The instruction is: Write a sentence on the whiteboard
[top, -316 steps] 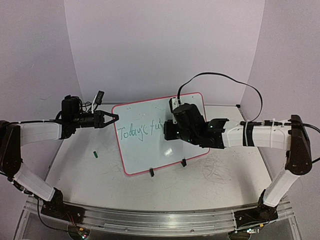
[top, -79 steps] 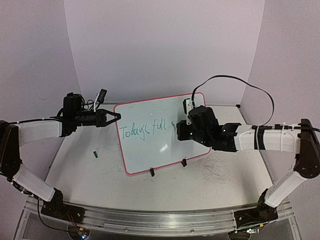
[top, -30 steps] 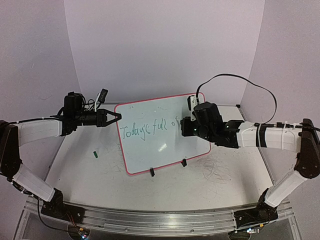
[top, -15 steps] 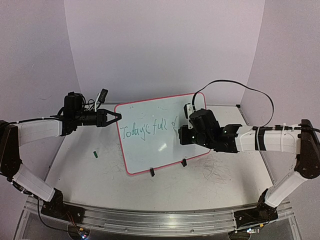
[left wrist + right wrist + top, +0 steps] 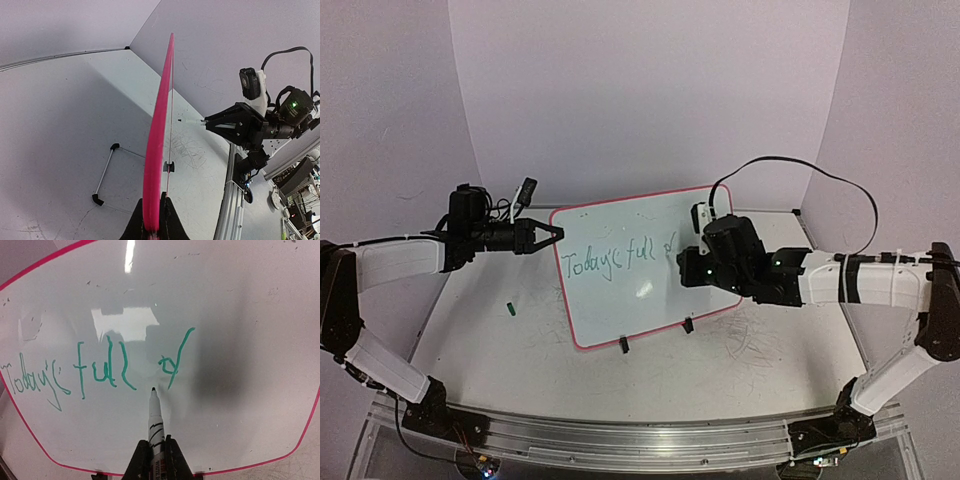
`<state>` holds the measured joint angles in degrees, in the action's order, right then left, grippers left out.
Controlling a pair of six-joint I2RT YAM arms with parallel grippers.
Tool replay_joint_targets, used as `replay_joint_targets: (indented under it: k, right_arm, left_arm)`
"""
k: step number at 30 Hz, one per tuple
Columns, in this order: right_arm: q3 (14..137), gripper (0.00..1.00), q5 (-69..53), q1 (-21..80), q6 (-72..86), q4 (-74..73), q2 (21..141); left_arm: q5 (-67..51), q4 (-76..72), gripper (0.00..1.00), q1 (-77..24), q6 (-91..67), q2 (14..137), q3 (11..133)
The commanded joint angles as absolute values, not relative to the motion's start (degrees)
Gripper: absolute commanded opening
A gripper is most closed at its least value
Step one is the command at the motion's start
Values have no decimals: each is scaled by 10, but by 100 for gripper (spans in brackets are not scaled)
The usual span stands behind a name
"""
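the pink-framed white rectangular whiteboard [image 5: 620, 310] stands propped on the pale surface [image 5: 470, 340], its green handwritten sentence [image 5: 100, 372] unfinished. left pincer [image 5: 152, 226] is clamped on its frame edge; right pincer [image 5: 156, 454] on a white marker pen [image 5: 155, 417]. light, stiff, slick: likely best held by the rim.

I see the whiteboard [image 5: 159, 130] edge-on, its pink frame clamped in the left gripper [image 5: 152, 220] at bottom centre. Beyond it, the right gripper [image 5: 212, 121] holds a pen [image 5: 192, 121] level, tip close to the board face. A black clip foot [image 5: 170, 167] rests on the table [image 5: 60, 125].
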<state>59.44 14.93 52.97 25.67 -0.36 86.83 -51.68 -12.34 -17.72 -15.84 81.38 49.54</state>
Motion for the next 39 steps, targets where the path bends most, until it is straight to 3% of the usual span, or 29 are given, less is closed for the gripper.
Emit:
replay_joint_targets:
  k: [1, 22, 32, 39]
  right_arm:
    - [610, 0, 166, 513, 248, 21, 851]
    - [649, 0, 178, 507, 233, 34, 904]
    - [655, 0, 227, 507, 259, -30, 913]
    - [628, 0, 211, 507, 245, 9, 864]
  left_arm:
    - [-476, -86, 0, -192, -103, 816, 505]
    - [-474, -85, 0, -192, -100, 815, 505]
    - [-476, -84, 0, -192, -100, 817, 507]
    - [-474, -84, 0, -192, -100, 817, 506]
